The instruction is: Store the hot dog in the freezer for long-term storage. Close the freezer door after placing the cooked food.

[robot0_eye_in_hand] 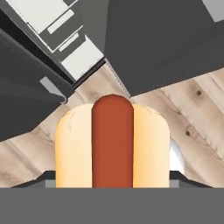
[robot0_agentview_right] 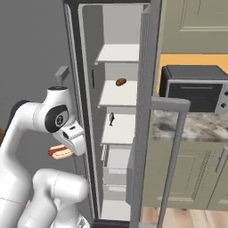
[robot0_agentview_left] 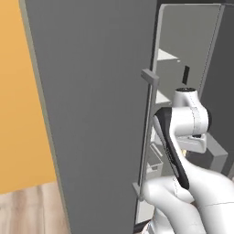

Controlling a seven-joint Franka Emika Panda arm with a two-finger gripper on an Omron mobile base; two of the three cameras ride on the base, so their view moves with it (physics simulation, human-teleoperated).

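Carrying the hot dog (robot0_eye_in_hand: 112, 144) in the fingers (robot0_agentview_right: 62, 152), which are pressed against the bun's two sides; the hand view shows the sausage running straight away from the wrist, wood floor (robot0_eye_in_hand: 192, 118) below. Load sits low beside the arm, outside the freezer (robot0_agentview_right: 116, 133), level with the lower shelves. Freezer door (robot0_agentview_left: 91, 114) stands open, its bar handle (robot0_agentview_left: 147, 132) on the outer side, away from the arm. Inside: white shelves, a small brown item (robot0_agentview_right: 120, 82) on an upper one, a small dark fish-like thing (robot0_agentview_right: 111, 118) on the next.

Risks, as I judge them:
- Opening is narrow; the open freezer door (robot0_agentview_right: 144, 116) stands on the far side. A wide swing could clip either door edge and knock the bun loose.
- Soft bun, held on its sides: it may slip or twist if bumped.
- Elbow could catch the closed left door's bar handle while reaching in.
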